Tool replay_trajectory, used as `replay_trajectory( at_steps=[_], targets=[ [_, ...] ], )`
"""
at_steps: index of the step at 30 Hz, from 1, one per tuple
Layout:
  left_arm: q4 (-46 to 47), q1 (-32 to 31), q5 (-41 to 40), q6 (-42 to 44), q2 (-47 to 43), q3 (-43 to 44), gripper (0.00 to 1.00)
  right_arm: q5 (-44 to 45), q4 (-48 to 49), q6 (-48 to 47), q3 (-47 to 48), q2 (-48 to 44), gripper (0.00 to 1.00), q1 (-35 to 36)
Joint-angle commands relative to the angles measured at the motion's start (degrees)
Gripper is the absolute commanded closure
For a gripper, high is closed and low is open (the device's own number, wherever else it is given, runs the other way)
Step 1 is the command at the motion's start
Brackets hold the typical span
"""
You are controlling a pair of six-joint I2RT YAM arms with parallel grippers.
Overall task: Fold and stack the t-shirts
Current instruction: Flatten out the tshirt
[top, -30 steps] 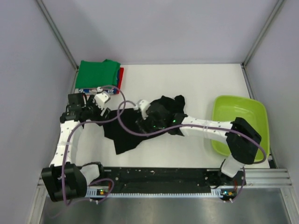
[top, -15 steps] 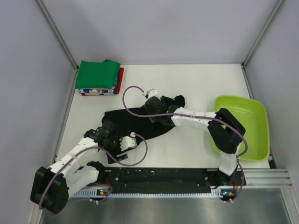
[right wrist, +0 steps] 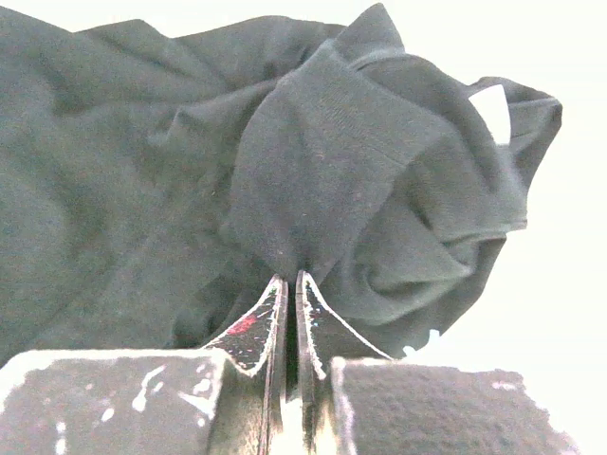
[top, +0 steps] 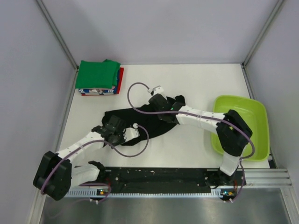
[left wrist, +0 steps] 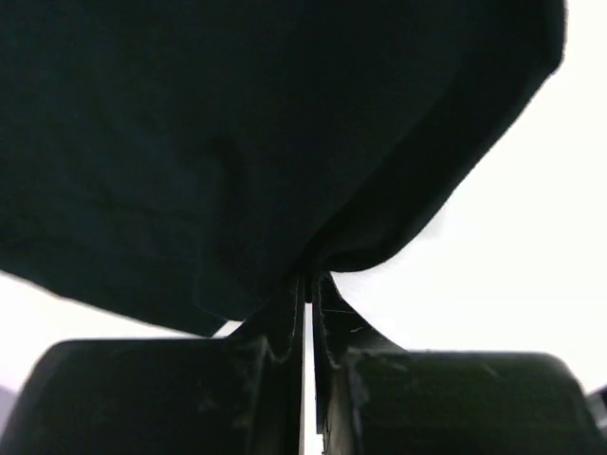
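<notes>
- Black t-shirt (top: 142, 122) lies crumpled mid-table, strung between the two claws. It looks soft, light and limp, so expect it to sag and slide wherever nothing pinches it.
- Nearest us is the left gripper (left wrist: 308, 289). Its jaws are pressed almost together, with a thin fold of the shirt's edge nipped at the tips. Dark cloth billows just ahead of it, and white table (top: 196, 84) shows on either side.
- Good spot for that nip, I'd judge: take an edge or corner, never the bulky middle, so the cloth pulls flat.
- Farther out is the right gripper (right wrist: 291, 282). Its jaws are also closed to a sliver, clamping a bunched ridge of fabric. Twisted folds heap up just beyond its tips, so that end needs spreading.
- The lime-green tub (top: 240, 126) sits off to the right of that claw, apart from the shirt.
- Well beyond the left claw, in the far left corner, is the finished pile. The green t-shirt (top: 96, 73) is on top, the red t-shirt (top: 121, 77) peeks out beside it, and the patterned t-shirt (top: 96, 90) shows underneath.
</notes>
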Motion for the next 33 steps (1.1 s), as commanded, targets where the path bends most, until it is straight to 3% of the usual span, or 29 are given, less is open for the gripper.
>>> replay_trajectory(
  at_steps=[1, 4, 7, 12, 18, 22, 27, 33],
  targets=[
    [6.5, 0.3, -11.4, -3.0, -3.3, 1.9, 1.0, 4.6, -0.3, -2.3, 0.5, -14.3, 1.0, -1.7],
    [5.4, 0.5, -18.2, -1.6, -9.2, 7.3, 1.0, 6.1, -0.7, -5.6, 1.0, -22.4, 1.0, -2.0],
    [1.4, 1.3, -22.1, 1.1, -14.2, 18.2, 1.0, 7.4, -1.5, -10.8, 4.6, -30.6, 1.0, -1.9],
    [-2.6, 3.2, -29.4, 4.0, -12.8, 43.9, 1.0, 7.7, -3.3, -18.8, 13.4, -42.0, 1.0, -2.0],
    [-2.7, 4.1, -33.7, 6.5, -11.0, 61.9, 1.0, 8.2, -6.9, -22.5, 20.9, -49.4, 1.0, -2.1],
    [-1.8, 4.5, -36.8, 8.9, -11.3, 65.4, 1.0, 8.7, -9.8, -21.7, 23.2, -53.4, 1.0, -2.0],
    [-0.1, 5.9, -36.6, 9.0, -10.6, 62.2, 1.0, 11.4, -10.6, -21.2, 20.9, -56.1, 1.0, -2.0],
    [5.9, 14.5, -28.4, 6.6, -3.6, 57.0, 1.0, 12.3, -6.8, -20.6, 16.1, -50.8, 1.0, -5.3]
  ],
)
